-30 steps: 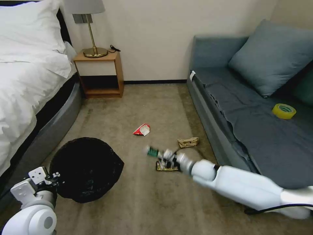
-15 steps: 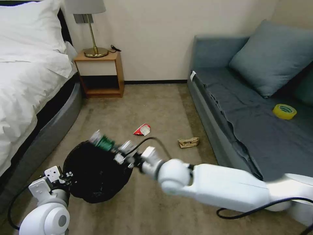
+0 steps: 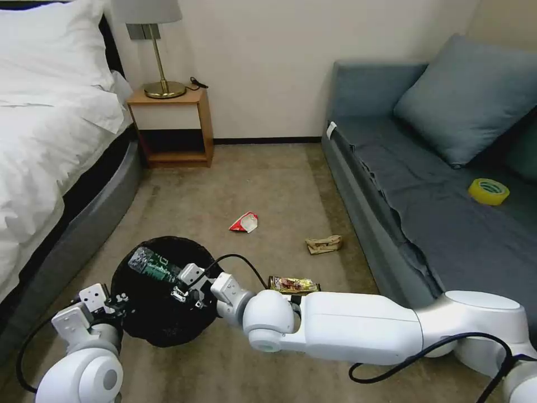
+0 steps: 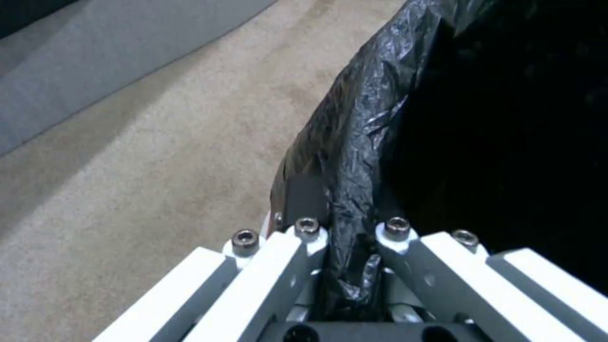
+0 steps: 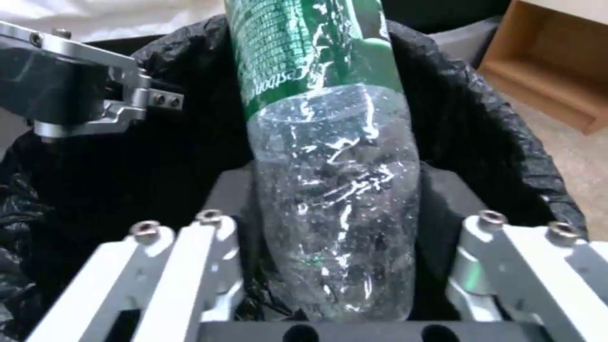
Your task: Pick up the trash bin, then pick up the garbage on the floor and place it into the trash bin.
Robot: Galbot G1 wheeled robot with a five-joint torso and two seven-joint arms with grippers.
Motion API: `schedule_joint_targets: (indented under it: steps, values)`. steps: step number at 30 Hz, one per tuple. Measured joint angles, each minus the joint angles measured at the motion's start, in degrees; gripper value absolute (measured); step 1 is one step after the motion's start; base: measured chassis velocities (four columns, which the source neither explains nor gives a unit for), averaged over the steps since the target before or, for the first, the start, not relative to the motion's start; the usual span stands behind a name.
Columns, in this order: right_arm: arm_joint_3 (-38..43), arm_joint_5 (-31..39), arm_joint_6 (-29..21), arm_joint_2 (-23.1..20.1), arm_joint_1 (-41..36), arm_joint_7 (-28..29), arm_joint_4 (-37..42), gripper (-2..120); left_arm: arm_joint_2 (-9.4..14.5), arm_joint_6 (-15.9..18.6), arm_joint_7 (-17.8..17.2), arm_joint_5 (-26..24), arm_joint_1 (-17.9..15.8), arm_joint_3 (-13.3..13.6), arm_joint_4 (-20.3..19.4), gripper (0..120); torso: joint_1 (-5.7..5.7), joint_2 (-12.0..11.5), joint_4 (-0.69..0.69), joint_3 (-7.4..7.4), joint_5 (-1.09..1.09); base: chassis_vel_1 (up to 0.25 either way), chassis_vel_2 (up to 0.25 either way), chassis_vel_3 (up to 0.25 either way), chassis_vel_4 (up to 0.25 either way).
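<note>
The left gripper sits at about 8 o'clock on the trash bin, and its fingers are closed tight on the rim, with the black bag liner squeezed between them. The trash bin is held low above the carpet, beside the bed.

The right gripper reaches over the bin's opening from about 3 o'clock. Its fingers stand apart on both sides of the clear bottle; I cannot tell if they touch it. The bottle lies over the black opening, with its green label pointing away from the gripper.

On the carpet, the red-and-white carton scrap lies at about 1 o'clock from the bin. The snack wrapper lies just beside the right arm. The tan paper wad is near the sofa.
</note>
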Motion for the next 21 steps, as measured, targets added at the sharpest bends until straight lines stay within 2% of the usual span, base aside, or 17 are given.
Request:
schedule_joint_targets:
  steps: [1,5,6,10,11,12,14,15,21]
  values:
    - [0.0,0.0,0.0,0.0,0.0,0.0,0.0,51,0.0,0.0,0.0,0.0,0.0,0.0,0.0,3,0.0,0.0,0.0,0.0,0.0,0.0,0.0,0.0,0.0]
    - [0.1,0.1,-0.3,0.2,-0.6,0.4,0.2,68,0.0,0.0,0.0,0.0,-0.2,0.2,0.0,3,0.0,0.0,0.0,0.0,0.0,0.0,0.0,0.0,0.0]
    - [0.1,0.1,-0.3,0.2,-0.6,0.4,0.2,68,0.0,0.0,0.0,0.0,-0.2,0.2,0.0,3,0.0,0.0,0.0,0.0,0.0,0.0,0.0,0.0,0.0]
    - [0.5,0.1,-0.3,0.4,-0.9,0.9,0.5,86,-0.2,0.0,0.0,0.1,-0.1,0.3,0.0,3,0.0,0.0,0.01,0.0,0.0,0.0,0.0,0.0,0.0]
    - [0.5,0.1,-0.3,0.4,-0.9,0.9,0.5,86,-0.2,0.0,0.0,0.1,-0.1,0.3,0.0,3,0.0,0.0,0.01,0.0,0.0,0.0,0.0,0.0,0.0]
    - [1.3,-0.1,-0.3,0.3,-1.0,1.2,0.8,92,-0.3,0.0,0.0,0.1,-0.1,0.3,0.0,3,0.0,0.0,0.01,0.0,0.0,0.0,0.0,0.0,0.0]
    - [5.4,-0.1,-0.3,-0.7,-1.3,1.7,2.0,98,-0.3,0.0,0.0,0.1,0.0,0.3,0.0,3,0.0,0.0,0.02,0.0,0.01,0.0,0.0,0.0,0.0]
    - [5.4,-0.1,-0.3,-0.7,-1.3,1.7,2.0,98,-0.3,0.0,0.0,0.1,0.0,0.3,0.0,3,0.0,0.0,0.02,0.0,0.01,0.0,0.0,0.0,0.0]
    - [19.6,-0.7,0.2,-7.6,-4.3,2.0,5.7,100,0.0,-0.1,0.1,-0.2,-0.3,0.1,0.1,3,0.0,0.0,0.0,0.0,0.01,0.0,0.0,0.0,0.0]
